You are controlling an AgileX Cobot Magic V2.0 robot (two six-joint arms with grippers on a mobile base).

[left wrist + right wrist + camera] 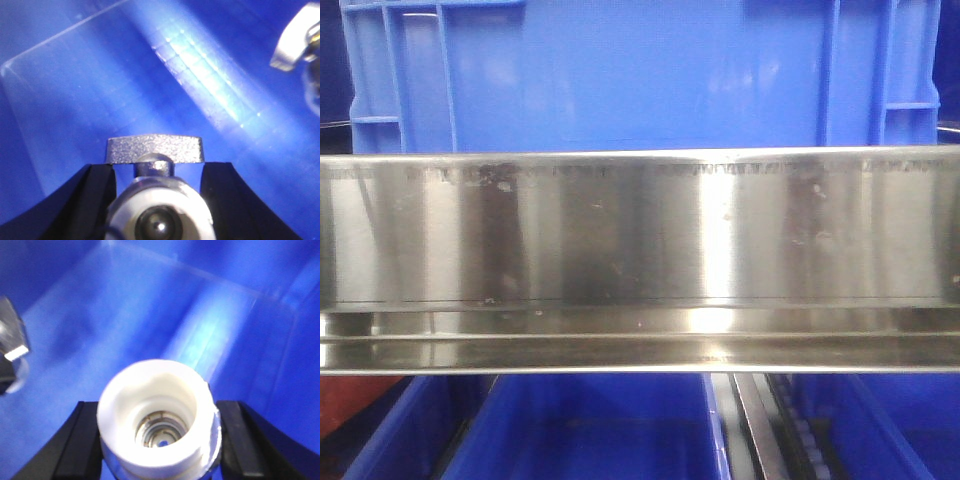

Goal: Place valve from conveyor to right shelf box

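Right claw (162, 442): closed on the valve (159, 405), black fingers (75, 450) flanking it at 3 and 9 o'clock
Left claw (160, 192): clamped on a second valve (159, 212), its grainy silvery handle (155, 150) at 12 o'clock
Valve axis: end-on to the lens, white plastic cap facing back, far end toward the blue box (125, 305) floor
Next move, judged: no reach needed, only letting go; both arms sit inside the box, nearer one unclear
Materials: glossy blue plastic with a faint moulded grid; right shelf (640, 230) of brushed, reflective steel
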